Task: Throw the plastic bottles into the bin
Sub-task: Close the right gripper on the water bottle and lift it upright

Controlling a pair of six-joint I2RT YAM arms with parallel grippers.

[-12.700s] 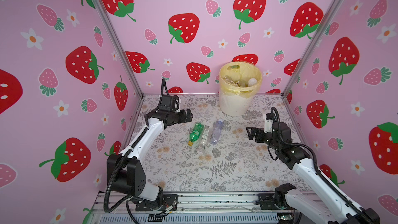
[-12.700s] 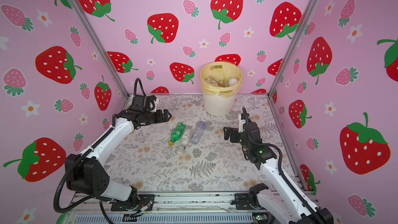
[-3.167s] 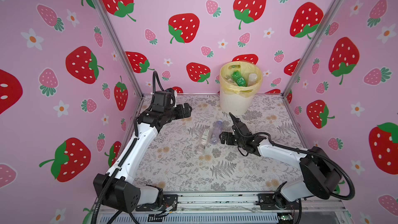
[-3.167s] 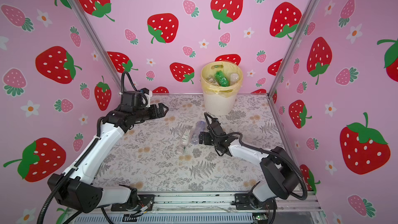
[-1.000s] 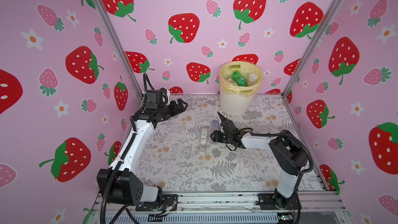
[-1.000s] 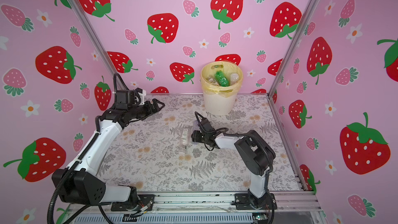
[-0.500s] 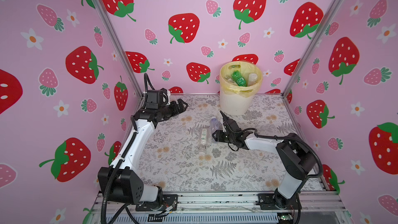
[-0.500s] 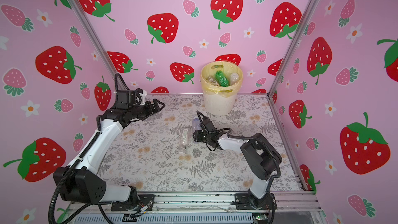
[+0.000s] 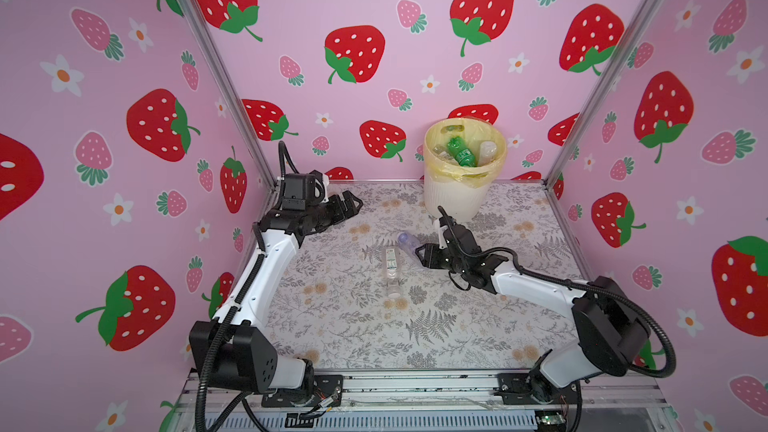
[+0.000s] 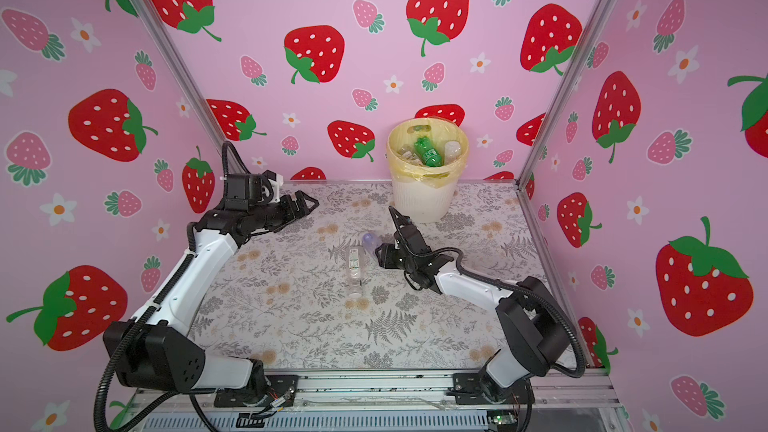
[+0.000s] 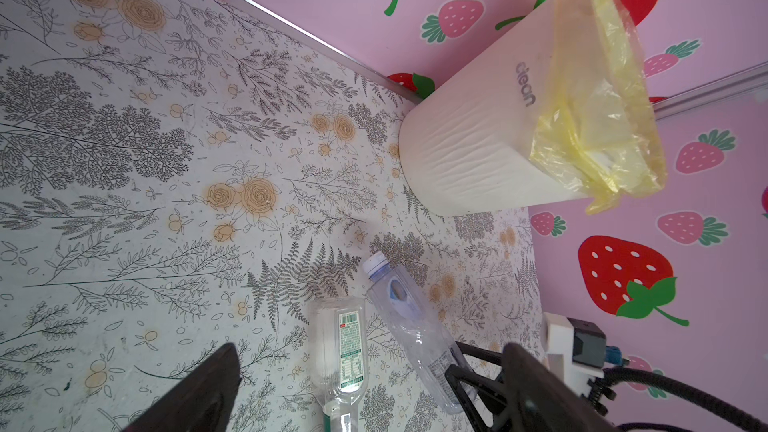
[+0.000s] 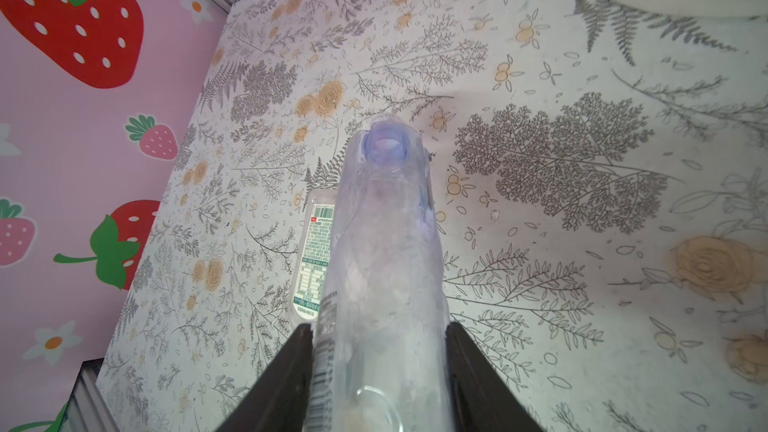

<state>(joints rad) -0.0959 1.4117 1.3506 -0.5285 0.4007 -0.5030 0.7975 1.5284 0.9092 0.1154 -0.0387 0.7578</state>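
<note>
Clear plastic, the blue-capped bottle [image 9: 405, 241] is just in front of the bin [image 9: 453, 201], its base end pinched between the jaws of the right gripper [image 9: 420, 257], cap towards the left gripper. Just beside it, farther from the bin, lies a labelled bottle [image 9: 390, 263]. Well left of the bin in both top views, the left gripper [image 9: 352, 204] hangs empty, jaws wide. Inside the bin lies a green bottle [image 9: 460, 152] among clear ones.

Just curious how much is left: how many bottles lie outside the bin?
2. A blue-capped bottle sits gripped in the right end effector mid-table; a clear labelled bottle lies beside it. The bin could hide others behind it.
</note>
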